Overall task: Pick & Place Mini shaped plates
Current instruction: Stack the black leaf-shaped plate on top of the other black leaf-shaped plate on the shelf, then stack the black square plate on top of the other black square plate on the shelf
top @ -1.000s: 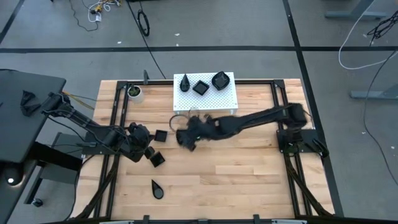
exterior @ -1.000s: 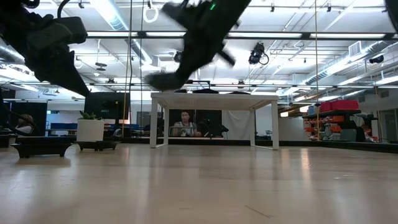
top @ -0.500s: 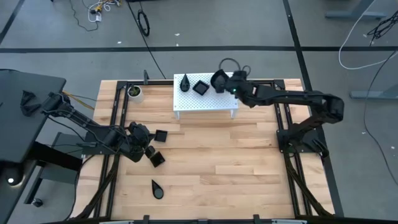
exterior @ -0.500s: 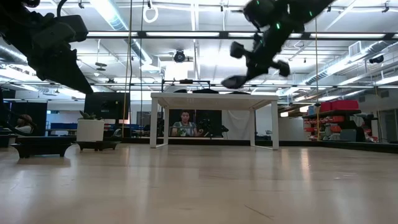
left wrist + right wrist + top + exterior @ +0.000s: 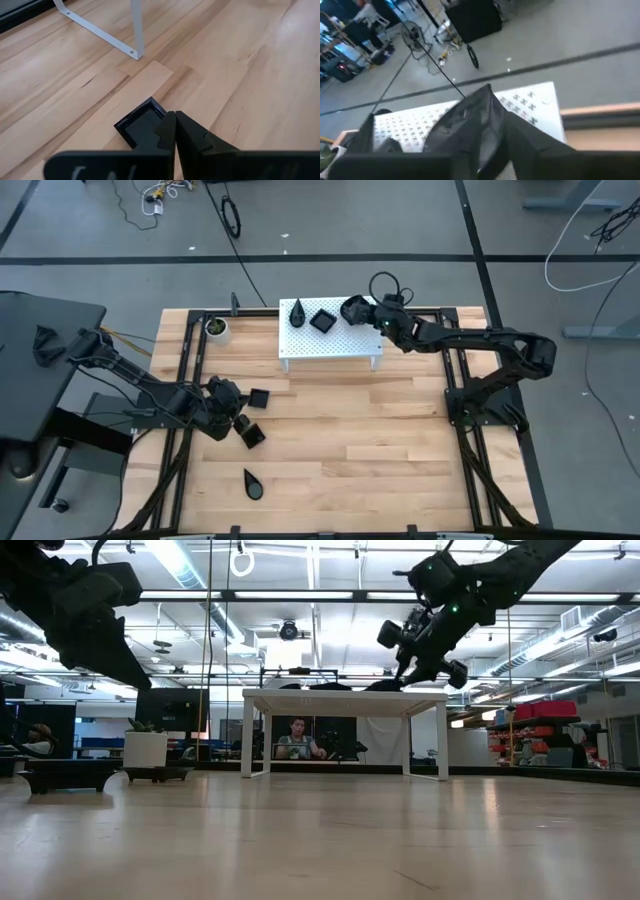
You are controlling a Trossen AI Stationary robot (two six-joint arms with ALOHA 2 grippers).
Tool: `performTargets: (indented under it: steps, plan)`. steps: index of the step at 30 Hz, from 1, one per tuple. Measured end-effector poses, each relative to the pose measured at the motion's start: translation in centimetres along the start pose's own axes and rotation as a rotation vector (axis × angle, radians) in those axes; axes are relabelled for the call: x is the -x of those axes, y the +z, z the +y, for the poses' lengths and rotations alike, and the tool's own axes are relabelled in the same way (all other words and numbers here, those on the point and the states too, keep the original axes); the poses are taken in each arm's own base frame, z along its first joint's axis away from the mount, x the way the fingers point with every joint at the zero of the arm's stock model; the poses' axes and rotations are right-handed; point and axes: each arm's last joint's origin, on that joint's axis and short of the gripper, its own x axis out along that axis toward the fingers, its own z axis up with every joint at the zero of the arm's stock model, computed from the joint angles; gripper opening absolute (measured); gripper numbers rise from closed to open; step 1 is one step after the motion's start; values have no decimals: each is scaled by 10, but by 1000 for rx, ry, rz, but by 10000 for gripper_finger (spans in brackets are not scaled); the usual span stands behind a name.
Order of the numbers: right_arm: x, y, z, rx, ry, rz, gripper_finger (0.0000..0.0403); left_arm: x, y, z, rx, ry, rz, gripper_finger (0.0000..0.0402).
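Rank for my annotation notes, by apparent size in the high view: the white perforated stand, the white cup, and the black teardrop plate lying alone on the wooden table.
1. White perforated stand, clearly largest.
2. Glossy black teardrop plate.
3. Small white round cup, only slightly smaller than the plate; these two are close.

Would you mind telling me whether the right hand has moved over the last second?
Yes: the right hand travelled from the table's middle to the white perforated stand's right end.

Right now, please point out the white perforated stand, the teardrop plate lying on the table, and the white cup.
white perforated stand [image 5: 345, 340]: high view, bare top.
teardrop plate [image 5: 253, 485]: high view, its middle.
white cup [image 5: 216, 329]: high view, its rim.
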Motion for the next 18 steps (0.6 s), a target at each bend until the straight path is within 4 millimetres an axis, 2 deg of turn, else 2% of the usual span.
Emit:
performTargets:
  steps: [4,8,11,14,18]
  plan:
    - [12,11,10,114,74,-69,142,0,0,0,4,-4,-2,16]
    - [41,21,23,215,186,-124,181,0,0,-1,7,-5,-4,16]
    - [68,20,36,290,290,-138,194,0,1,0,9,5,-22,16]
    - [88,5,48,378,427,-87,197,0,2,0,11,18,-48,16]
    - [107,-28,63,511,577,8,193,0,2,0,-1,17,-45,16]
